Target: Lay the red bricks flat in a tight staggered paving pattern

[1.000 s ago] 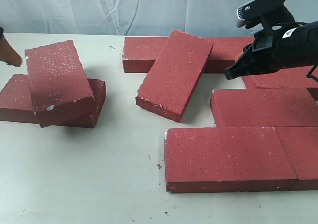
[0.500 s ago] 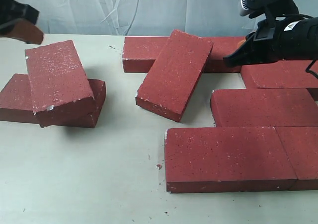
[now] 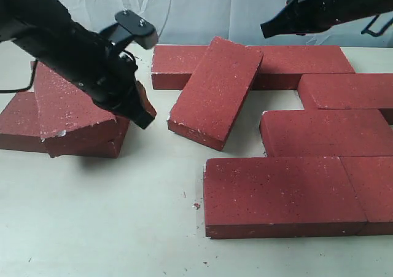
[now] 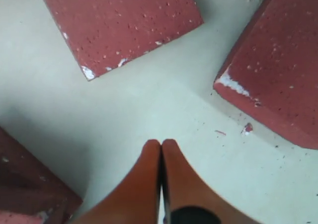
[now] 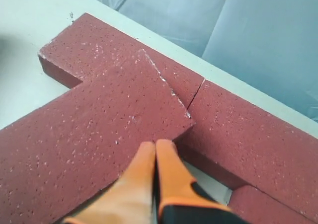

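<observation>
On the right, laid bricks [image 3: 285,194]: several red bricks lay flat in offset rows, touching, from the near edge back to the far one.
In the middle, tilted brick [image 3: 215,93]: its far end leaned on the far row, so it was not yet flat.
On the left, stack: a top brick [image 3: 70,108] sat crooked on a flat bottom brick [image 3: 15,120], well apart from the paving.
Progress: judged past halfway, with three bricks left to place.
Left gripper [image 4: 161,144]: jaws pressed together, empty, just right of the stack.
Right gripper [image 5: 155,144]: jaws pressed together, empty, above the tilted brick's far corner.
Table [image 3: 123,215]: pale, matte, flecked with red crumbs.
Room: wrinkled pale-blue cloth [image 3: 202,10] hung behind.
</observation>
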You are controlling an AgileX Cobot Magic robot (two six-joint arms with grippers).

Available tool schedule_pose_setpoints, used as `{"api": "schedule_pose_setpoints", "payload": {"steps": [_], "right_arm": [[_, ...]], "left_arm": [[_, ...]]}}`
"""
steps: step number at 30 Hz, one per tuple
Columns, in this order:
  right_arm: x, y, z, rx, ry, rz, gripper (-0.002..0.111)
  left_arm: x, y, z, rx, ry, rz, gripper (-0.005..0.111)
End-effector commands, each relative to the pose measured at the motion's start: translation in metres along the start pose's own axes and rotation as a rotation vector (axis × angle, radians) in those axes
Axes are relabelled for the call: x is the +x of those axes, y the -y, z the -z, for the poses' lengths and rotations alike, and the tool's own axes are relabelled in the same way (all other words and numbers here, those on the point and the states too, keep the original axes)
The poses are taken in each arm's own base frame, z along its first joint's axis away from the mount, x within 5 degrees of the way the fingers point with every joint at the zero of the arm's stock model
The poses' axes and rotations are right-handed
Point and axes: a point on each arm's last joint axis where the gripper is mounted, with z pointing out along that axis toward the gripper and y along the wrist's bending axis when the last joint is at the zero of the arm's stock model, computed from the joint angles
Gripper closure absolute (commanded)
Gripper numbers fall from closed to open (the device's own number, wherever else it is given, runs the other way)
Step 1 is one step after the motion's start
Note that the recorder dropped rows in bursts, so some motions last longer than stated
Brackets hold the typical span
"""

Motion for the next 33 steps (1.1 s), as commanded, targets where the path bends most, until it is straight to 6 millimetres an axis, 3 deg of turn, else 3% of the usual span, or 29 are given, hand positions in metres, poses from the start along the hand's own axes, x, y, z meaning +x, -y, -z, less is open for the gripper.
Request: {"api": "schedule_pose_setpoints", "payload": {"steps": [1, 8, 18, 25, 33], "right_arm": [[-0.018, 0.007, -0.021, -0.032, -0.041, 0.043, 0.109], [-0.039, 0.028, -0.061, -0.112, -0.139, 0.044, 0.109], [-0.042, 0.056, -0.114, -0.143, -0.182, 0.001, 0.109], [-0.027, 0.076, -0.147, -0.133, -0.209, -0.050, 0.109], [-0.007, 0.076, -0.172, -0.144, -0.253, -0.062, 0.109]], "left_arm": [[0.009, -0.009, -0.033, 0.017, -0.067, -0.048, 0.106], [0.013, -0.015, -0.049, 0.023, -0.111, -0.074, 0.107], [0.023, -0.016, -0.077, 0.137, -0.174, -0.153, 0.107], [0.021, -0.021, -0.093, 0.161, -0.173, -0.142, 0.107], [0.015, -0.031, -0.112, 0.140, -0.146, -0.105, 0.107]]}}
